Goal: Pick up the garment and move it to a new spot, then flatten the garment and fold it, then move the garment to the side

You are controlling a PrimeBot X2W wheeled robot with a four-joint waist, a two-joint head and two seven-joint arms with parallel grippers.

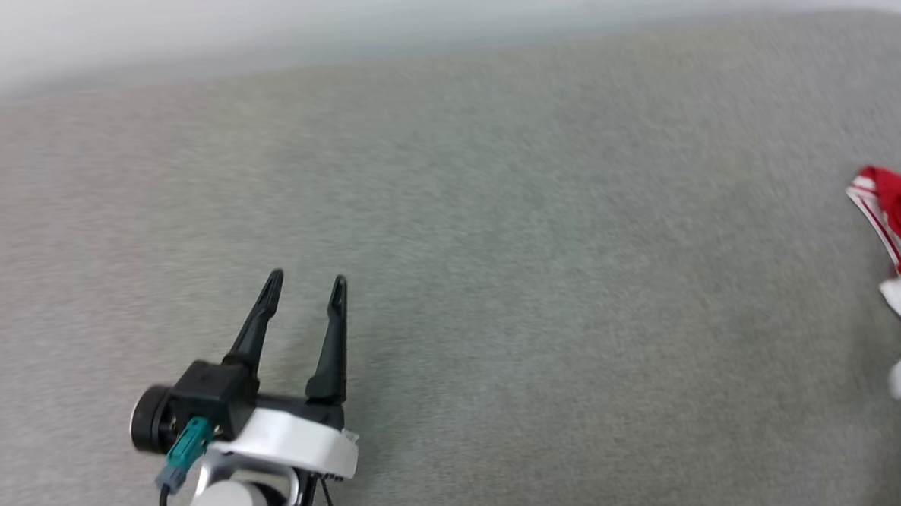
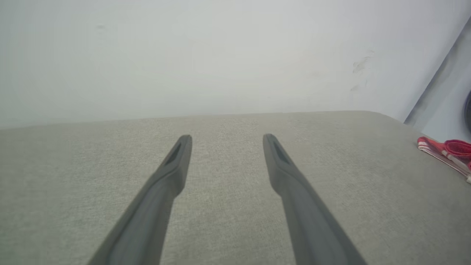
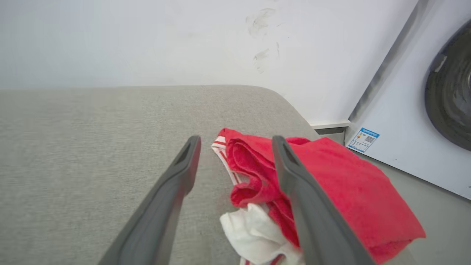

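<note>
Left gripper (image 1: 306, 279): jaws wide apart, holding nothing, positioned near left.
Right gripper (image 3: 236, 140): jaws spread wide, clamping nothing.
Garment (image 3: 331, 176): folded bundle of soft red fabric with white, red-striped trim. Lies at the right edge, partly behind the right gripper's finger.
Surface (image 1: 494, 205): grey woven upholstery, flat, with a rounded far-right corner.

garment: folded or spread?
Folded, loosely. The garment lies as a compact layered bundle at the edge of the grey cushion: red layers doubled over, white section bunched at the near end.
</note>
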